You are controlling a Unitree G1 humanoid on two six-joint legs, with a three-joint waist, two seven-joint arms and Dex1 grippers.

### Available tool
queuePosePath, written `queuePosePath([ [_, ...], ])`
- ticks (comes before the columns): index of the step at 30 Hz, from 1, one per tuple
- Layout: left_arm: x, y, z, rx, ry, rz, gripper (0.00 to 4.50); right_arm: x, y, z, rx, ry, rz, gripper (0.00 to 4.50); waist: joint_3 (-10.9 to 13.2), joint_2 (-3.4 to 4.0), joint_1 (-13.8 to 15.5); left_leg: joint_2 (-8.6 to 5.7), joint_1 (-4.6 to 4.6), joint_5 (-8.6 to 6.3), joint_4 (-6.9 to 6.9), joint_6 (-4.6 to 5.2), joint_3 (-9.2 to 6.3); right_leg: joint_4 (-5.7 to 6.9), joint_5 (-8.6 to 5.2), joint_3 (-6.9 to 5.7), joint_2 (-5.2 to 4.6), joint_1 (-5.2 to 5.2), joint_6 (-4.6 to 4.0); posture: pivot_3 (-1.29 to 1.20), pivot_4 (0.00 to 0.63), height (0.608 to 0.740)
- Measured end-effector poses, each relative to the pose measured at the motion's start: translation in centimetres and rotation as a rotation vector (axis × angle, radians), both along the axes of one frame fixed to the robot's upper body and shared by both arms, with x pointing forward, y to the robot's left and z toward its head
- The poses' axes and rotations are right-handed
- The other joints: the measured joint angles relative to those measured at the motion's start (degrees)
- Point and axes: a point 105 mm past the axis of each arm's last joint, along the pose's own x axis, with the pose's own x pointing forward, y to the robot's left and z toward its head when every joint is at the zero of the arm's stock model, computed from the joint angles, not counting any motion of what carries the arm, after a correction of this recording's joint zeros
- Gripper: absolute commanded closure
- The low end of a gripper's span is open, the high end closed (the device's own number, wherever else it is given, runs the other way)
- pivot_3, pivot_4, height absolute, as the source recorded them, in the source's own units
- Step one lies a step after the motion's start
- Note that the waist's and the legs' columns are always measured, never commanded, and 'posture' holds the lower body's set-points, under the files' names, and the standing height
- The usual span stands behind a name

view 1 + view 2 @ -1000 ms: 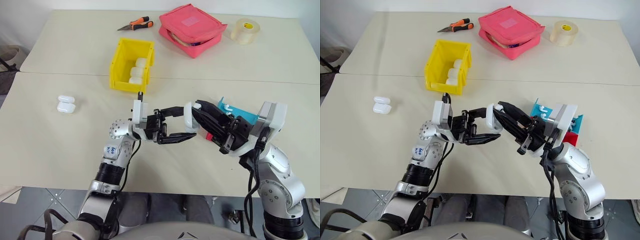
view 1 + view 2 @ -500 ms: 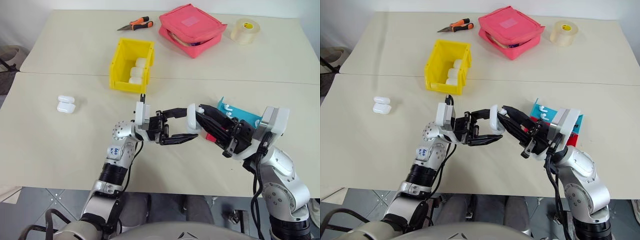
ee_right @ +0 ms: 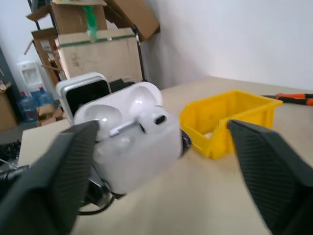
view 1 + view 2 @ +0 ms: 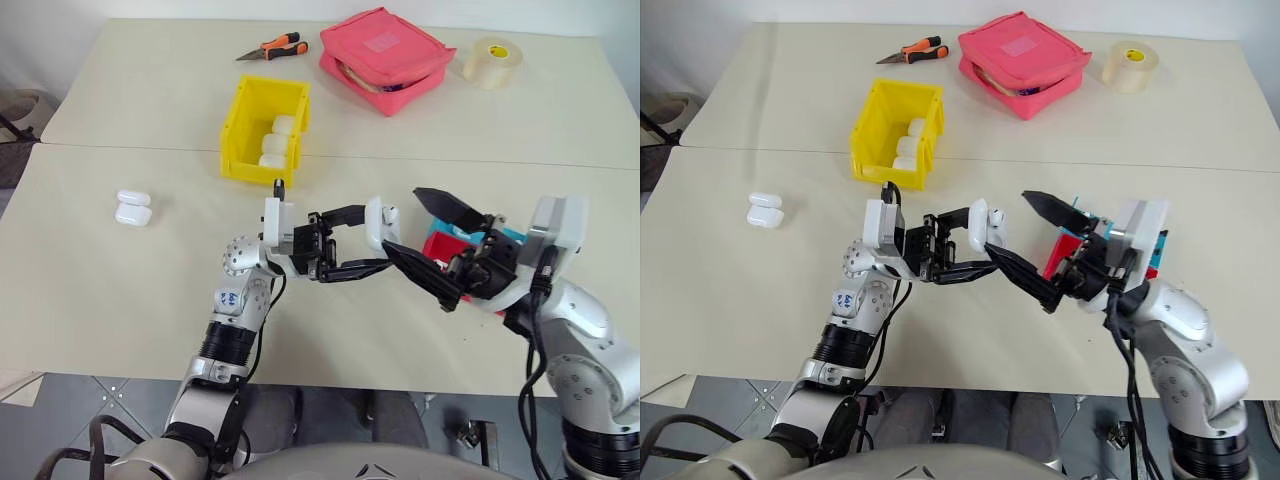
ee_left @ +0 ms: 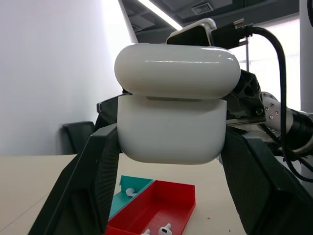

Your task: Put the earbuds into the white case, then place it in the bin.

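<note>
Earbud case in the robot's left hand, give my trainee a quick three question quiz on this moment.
1. True or false: the left hand is shut on the white case.
2. Is the right hand A) clamped on the case, or B) open, apart from it?
3. Fill in: the yellow bin already holds ___ white cases.

Key: 1 true. 2 B. 3 three.
</note>
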Motion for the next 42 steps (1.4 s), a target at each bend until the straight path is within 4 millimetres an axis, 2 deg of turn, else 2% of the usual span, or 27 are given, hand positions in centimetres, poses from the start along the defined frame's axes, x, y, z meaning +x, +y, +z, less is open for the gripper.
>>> queuePosePath([
  [3,0.3,0.5,-0.6,0.017,0.007,0.015,1.74,-0.6,-3.1,-0.5,-0.073,0.025,-0.1,0.02,0.0,0.0,0.2,0.01,-0.02,0.0,-0.03,0.01,0.06,-0.02,0.0,-0.03,0.0,0.0,0.0,0.0,0.15,0.74],
  [12,0.3,2.2,-1.4,0.063,-0.026,0.029,1.74,-4.1,-12.3,-4.0,-0.335,0.131,-0.367,0.02,0.0,-0.01,0.5,0.01,0.07,-0.02,-0.01,0.09,0.41,-0.02,0.01,0.04,0.0,0.1,0.02,0.0,0.15,0.74],
  [15,0.3,2.5,-1.7,0.083,-0.026,0.026,1.74,-4.2,-15.5,-5.3,-0.421,0.181,-0.442,0.02,0.0,-0.01,0.3,0.02,0.11,-0.03,-0.03,0.1,0.37,-0.01,0.01,0.1,0.0,0.09,0.01,0.0,0.15,0.74],
  [17,0.3,2.6,-1.9,0.088,-0.021,0.028,1.74,-3.8,-16.6,-5.5,-0.447,0.185,-0.472,0.02,0.0,0.01,-0.2,0.06,0.15,-0.03,-0.06,0.09,0.26,0.0,0.01,0.13,0.0,0.08,0.01,0.0,0.15,0.74],
  [20,0.3,2.5,-2.0,0.087,-0.017,0.027,1.74,-2.4,-16.9,-4.5,-0.488,0.172,-0.454,0.02,0.0,0.08,-0.4,0.11,0.22,-0.03,-0.06,0.09,0.32,0.01,0.01,0.19,0.01,0.07,0.01,0.0,0.15,0.74],
  [24,0.3,2.4,-2.0,0.079,-0.008,0.039,1.74,0.1,-16.5,-3.5,-0.569,0.255,-0.419,0.02,0.0,0.08,-0.2,0.16,0.21,-0.02,-0.03,0.07,0.28,0.01,0.0,0.16,0.01,0.08,0.0,0.0,0.15,0.74],
  [33,-0.3,2.0,-2.3,0.053,0.012,0.06,1.74,5.4,-13.5,-2.1,-0.644,0.463,-0.384,0.02,0.0,0.07,-0.2,0.23,-0.03,-0.03,-0.01,0.06,0.07,-0.13,0.0,0.03,-0.09,-0.03,0.01,0.0,0.15,0.74],
  [37,-0.5,1.6,-2.2,0.051,0.011,0.058,1.74,7.3,-11.6,-2.1,-0.673,0.515,-0.364,0.02,0.0,0.09,-0.2,0.16,-0.14,-0.03,0.02,0.05,0.07,-0.12,0.01,-0.01,-0.08,-0.14,0.01,0.0,0.15,0.74],
  [42,-0.4,1.6,-2.2,0.046,0.013,0.07,1.74,9.2,-11.0,-3.4,-0.78,0.541,-0.388,0.02,0.0,0.09,-0.2,0.0,-0.23,-0.03,0.03,0.05,0.04,-0.1,0.01,0.0,-0.1,-0.21,0.02,0.0,0.15,0.74],
])
